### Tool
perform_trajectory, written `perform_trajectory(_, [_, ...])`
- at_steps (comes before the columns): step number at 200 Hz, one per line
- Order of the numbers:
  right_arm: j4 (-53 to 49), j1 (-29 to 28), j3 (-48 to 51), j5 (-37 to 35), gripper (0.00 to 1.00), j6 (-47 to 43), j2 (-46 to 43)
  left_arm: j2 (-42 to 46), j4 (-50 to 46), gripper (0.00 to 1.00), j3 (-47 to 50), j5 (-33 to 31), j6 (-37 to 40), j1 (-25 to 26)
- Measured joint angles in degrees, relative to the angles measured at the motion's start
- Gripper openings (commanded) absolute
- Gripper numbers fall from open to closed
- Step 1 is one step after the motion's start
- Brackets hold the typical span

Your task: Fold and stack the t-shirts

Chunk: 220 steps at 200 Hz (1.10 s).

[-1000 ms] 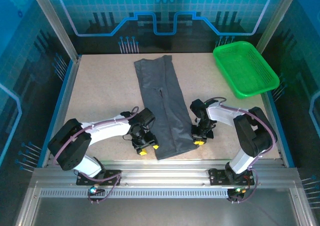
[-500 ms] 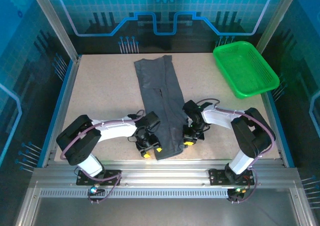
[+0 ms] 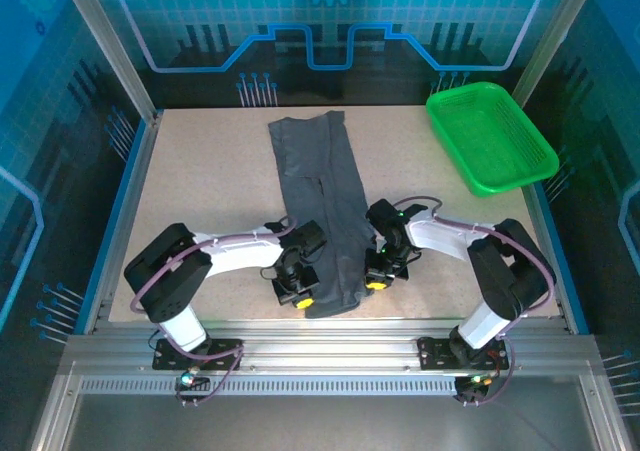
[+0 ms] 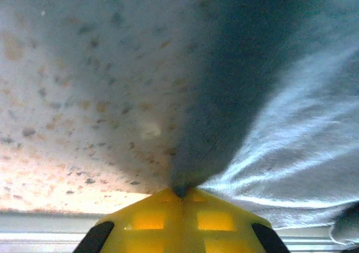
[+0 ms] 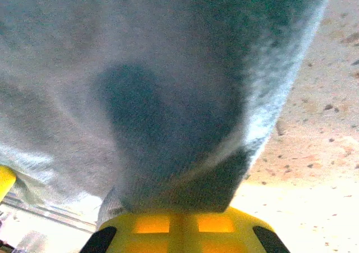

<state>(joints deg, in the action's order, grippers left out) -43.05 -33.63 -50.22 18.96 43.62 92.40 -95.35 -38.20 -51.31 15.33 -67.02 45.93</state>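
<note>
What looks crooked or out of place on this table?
The grey shirt, folded into a long strip, lies slanted across the table rather than square to its edges. Nothing looks spilled or torn.

The plain dark slate-grey t-shirt (image 3: pixel 318 186) lay flat on the table (image 3: pixel 200 191), folded lengthwise into 1 long narrow strip. It ran from the far middle of the table toward the near edge, slanting slightly rightward as it came nearer. Its near end was creased and rumpled.

Blurred t-shirt (image 5: pixel 168 68) apparently hides the right claw (image 5: pixel 182 208) tips.
</note>
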Motion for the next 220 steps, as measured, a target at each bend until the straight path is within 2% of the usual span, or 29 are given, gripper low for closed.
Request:
perform_trajectory(25, [-0.9,-1.3,-0.9,2.8,0.0,-0.2,-0.7,7.0,1.2,0.0,3.2,-5.7,1.6,-3.8])
perform_trajectory(46, [-1.3,-3.8,-3.1,5.8,0.0,-0.1,-0.4,15.5,0.3,0.0,6.9,-7.4,3.4,-7.5])
perform_trajectory(68, [-1.4,-6.9,-5.8,8.2,0.0,0.5,0.8,23.3,-1.7,0.0,11.2,-7.3,4.7,-10.6])
perform_trajectory(91, [-1.7,-9.4,-6.3,9.0,0.0,2.8,1.2,28.5,-2.1,0.0,15.8,-4.0,5.4,-12.5])
perform_trajectory(123, [-3.7,-9.7,-6.1,8.9,0.0,6.0,-0.3,29.6,-1.8,0.0,17.5,2.5,5.2,-12.6])
perform_trajectory(171, [-6.6,-6.8,-8.8,9.1,0.0,8.5,-3.2,31.8,-3.2,0.0,11.9,3.4,4.0,-14.4])
perform_trajectory(190, [-7.9,-4.1,-12.0,8.4,0.0,8.7,-3.2,31.8,-3.0,0.0,7.5,2.1,4.0,-16.8])
perform_trajectory(220, [-10.4,1.1,-21.2,6.3,0.0,7.2,-0.8,29.6,1.4,0.0,3.5,0.5,3.0,-23.4])
